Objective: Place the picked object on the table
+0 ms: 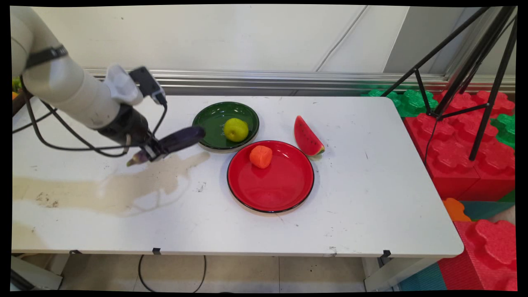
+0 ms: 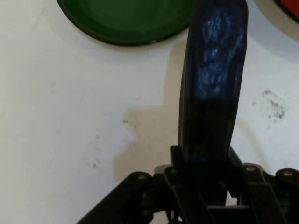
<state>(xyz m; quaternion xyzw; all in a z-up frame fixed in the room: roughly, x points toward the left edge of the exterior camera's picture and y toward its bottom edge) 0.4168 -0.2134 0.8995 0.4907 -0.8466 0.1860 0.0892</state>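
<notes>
We see the gripper (image 1: pixel 154 152) closed on an eggplant (image 1: pixel 177 140), which it holds above the table (image 1: pixel 371 198), lying almost level, its dark end near the rim of the green plate (image 1: pixel 210 119). The grasp is near the stem end, so most of the body sticks out free. We judge it is a light toy, stiff and smooth, perhaps slippery; a hold nearer the middle would balance it better. A yellow fruit (image 1: pixel 236 129) lies in the green plate, an orange piece (image 1: pixel 260 156) in the red plate (image 1: pixel 276 185), and a watermelon slice (image 1: pixel 307 137) just beside
</notes>
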